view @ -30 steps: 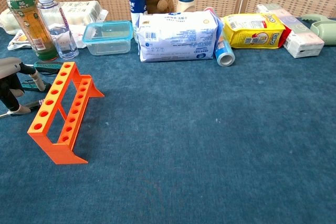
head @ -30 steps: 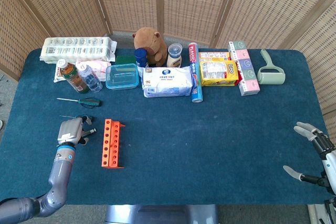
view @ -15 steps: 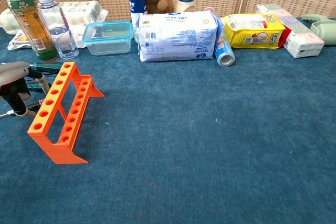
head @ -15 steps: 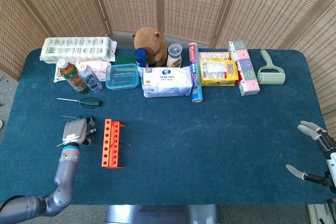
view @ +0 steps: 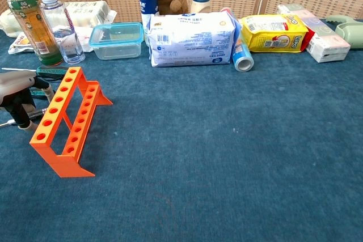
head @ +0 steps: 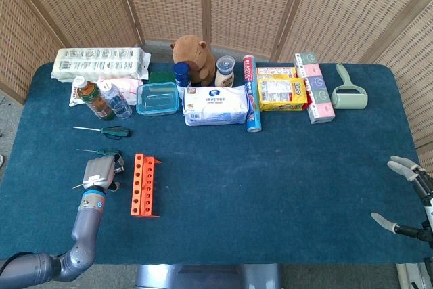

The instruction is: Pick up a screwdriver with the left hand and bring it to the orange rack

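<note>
At front left of the surface point(head: 270, 187): left robot hand point(head: 101, 170), palm down, fingers curled in around a screwdriver point(view: 35, 113). Grips it low, at about surface level; contact with the cloth cannot be told. Thin shaft pointing left out of the fist, dark handle end pointing right toward the orange rack point(head: 144, 184). Sits just beside the rack's left side, near its far end, apart from it by a narrow gap in the chest view.

Rack: upright on the surface, long axis running away from the robot, two rows of holes on top, none filled.

Just beyond the left robot hand: second screwdriver point(head: 98, 151) flat on the surface, green handle to the right. Farther back: third screwdriver point(head: 103, 130), also flat, green handle to the right, near the tea bottle point(head: 86, 96) and the water bottle point(head: 116, 103).

At the right edge of the surface: right robot hand point(head: 418, 194), fingers spread apart, holding nothing, well apart from every object.

Along the far edge, left to right: egg carton point(head: 101, 62), clear box with blue lid point(head: 157, 98), brown plush toy point(head: 193, 55), pack of wipes point(head: 216, 105), yellow packet point(head: 281, 93), lint roller point(head: 348, 91).
</note>
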Controlling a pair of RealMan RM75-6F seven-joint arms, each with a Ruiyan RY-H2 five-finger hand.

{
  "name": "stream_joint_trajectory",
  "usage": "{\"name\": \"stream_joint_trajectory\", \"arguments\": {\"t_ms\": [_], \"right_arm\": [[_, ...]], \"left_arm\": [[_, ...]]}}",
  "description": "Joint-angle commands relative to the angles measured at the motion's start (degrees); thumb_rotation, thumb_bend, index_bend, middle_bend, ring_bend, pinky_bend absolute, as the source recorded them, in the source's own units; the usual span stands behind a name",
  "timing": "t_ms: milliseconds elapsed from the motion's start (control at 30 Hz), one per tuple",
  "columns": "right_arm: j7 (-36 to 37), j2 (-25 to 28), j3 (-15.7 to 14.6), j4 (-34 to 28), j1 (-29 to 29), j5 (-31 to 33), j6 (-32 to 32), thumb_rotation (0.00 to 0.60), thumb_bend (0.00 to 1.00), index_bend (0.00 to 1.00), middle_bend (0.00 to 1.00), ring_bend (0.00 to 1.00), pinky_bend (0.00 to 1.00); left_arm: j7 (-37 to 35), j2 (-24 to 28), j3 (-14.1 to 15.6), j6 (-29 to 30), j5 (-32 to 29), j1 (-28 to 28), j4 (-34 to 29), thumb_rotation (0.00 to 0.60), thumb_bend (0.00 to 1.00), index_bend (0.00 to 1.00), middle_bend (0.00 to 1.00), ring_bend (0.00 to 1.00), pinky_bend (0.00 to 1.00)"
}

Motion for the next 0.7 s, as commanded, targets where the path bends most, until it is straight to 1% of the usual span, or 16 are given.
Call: {"name": "stream_joint_trajectory", "arguments": {"t_ms": [33, 500, 600, 700], "right_arm": [[0.17, 0.06, 0.02, 0.05, -0.04, 0.02, 0.07, 0.6, 0.07, 0.16, 0.15, 0.14, 0.18], [0.23, 0.24, 0.05, -0.1, -0.03, 0.15, -0.18, 0.6, 0.07, 0.16, 0.15, 0.14, 0.18], [0.34, 0.29, 0.09, -0.13, -0.07, 0.22, -0.13, 0.6, 0.07, 0.16, 0.15, 0.14, 0.18], [0.43, 0.34, 0.11, -0.16, -0.08, 0.2, -0.1, 0.6, 0.07, 0.16, 0.15, 0.14, 0.18]], "left_arm": [[-0.22, 0.45, 0.32, -0.37, 0.01, -0.03, -0.77, 0.6, 0.25, 0.37, 1.0, 0.98, 1.0], [-1.03, 3.01, 1.54, -1.16, 0.06, -0.42, -6.03, 0.6, 0.25, 0.37, 1.0, 0.98, 1.0], [-0.95, 3.39, 1.72, -0.32, 0.77, -0.56, -6.96, 0.6, 0.25, 0.37, 1.0, 0.98, 1.0], [-2.11, 3.52, 1.34, 1.13, 2.89, -0.4, -6.92, 0.6, 0.25, 0.37, 1.0, 0.98, 1.0]]}}
